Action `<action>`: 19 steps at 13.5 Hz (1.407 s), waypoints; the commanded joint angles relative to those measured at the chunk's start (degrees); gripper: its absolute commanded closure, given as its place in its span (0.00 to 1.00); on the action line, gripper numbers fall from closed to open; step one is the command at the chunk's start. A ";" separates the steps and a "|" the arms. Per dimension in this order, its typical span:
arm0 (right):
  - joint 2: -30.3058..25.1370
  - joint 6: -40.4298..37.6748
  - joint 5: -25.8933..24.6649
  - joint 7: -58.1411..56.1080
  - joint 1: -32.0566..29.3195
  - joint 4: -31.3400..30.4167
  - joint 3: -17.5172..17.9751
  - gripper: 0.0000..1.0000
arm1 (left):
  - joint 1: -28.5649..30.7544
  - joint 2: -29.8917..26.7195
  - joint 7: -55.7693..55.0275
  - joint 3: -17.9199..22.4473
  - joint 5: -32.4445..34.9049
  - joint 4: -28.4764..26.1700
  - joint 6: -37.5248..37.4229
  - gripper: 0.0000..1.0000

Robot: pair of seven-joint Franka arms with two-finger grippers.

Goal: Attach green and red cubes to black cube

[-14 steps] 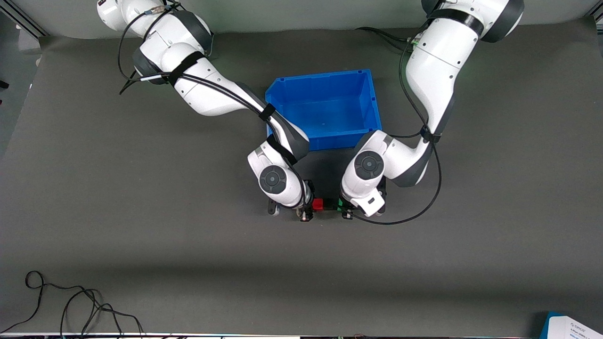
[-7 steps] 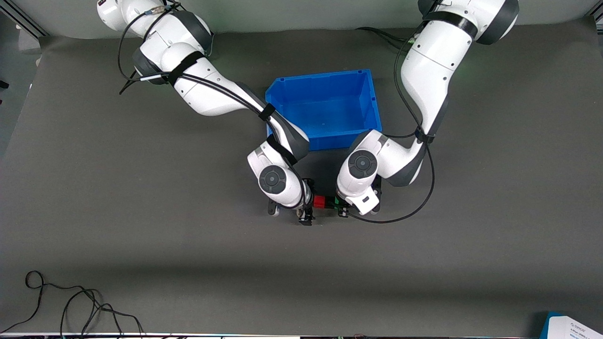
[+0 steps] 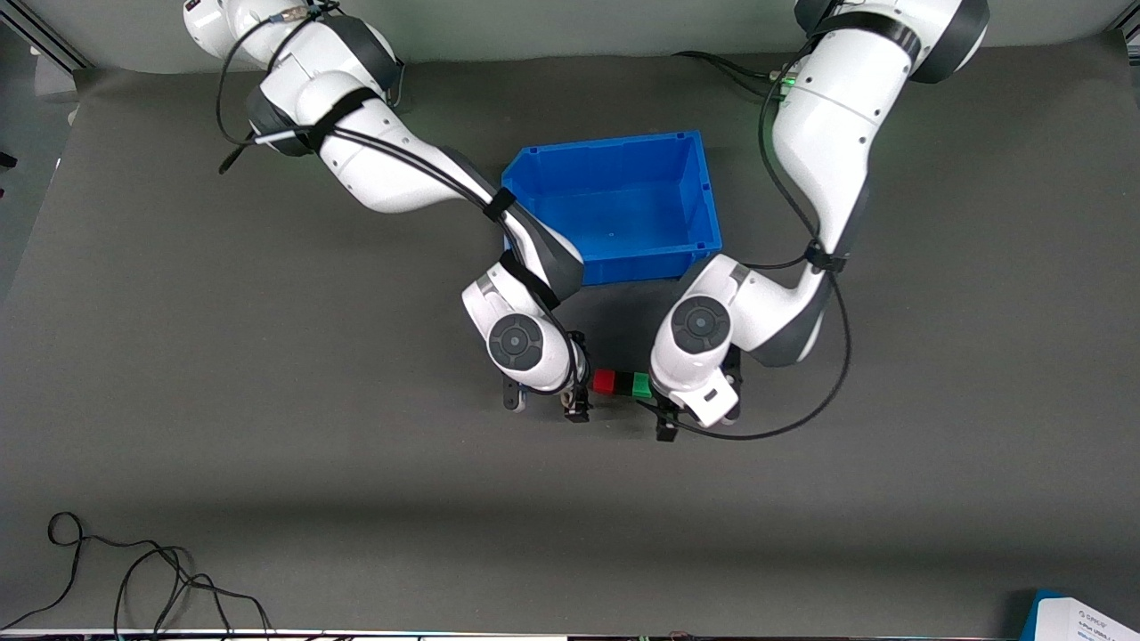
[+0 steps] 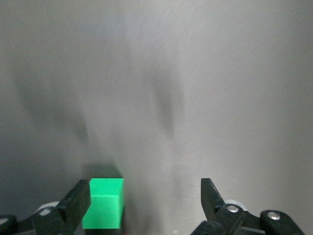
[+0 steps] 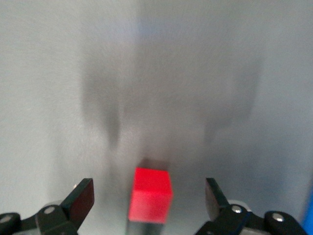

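Table (image 3: 223,374): grey mat surface.
Blue bin (image 3: 704,200): farther from the front camera than the cubes.
Right gripper (image 5: 149,196): fingers spread apart, holding nothing, low over the red cube's end of the row.
Left gripper (image 4: 145,198): fingers spread apart, holding nothing, low beside the green cube.
Red cube (image 3: 604,383), black cube (image 3: 622,384), green cube (image 3: 641,385): one touching row on the table, black between.
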 commanded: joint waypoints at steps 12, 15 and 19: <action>-33.39 -25.89 -0.71 -57.00 -12.18 -18.44 -8.04 0.00 | 15.42 -26.61 33.12 0.23 -0.43 1.89 -32.57 0.00; -38.67 -26.15 -0.71 -67.46 -12.63 -22.32 -11.29 0.00 | 22.18 -30.84 50.08 0.23 -3.86 1.81 -38.55 0.00; -46.49 -27.47 -0.71 -83.61 -12.45 -28.99 -15.15 0.00 | 29.31 -33.83 69.34 0.23 -4.04 1.98 -44.35 0.00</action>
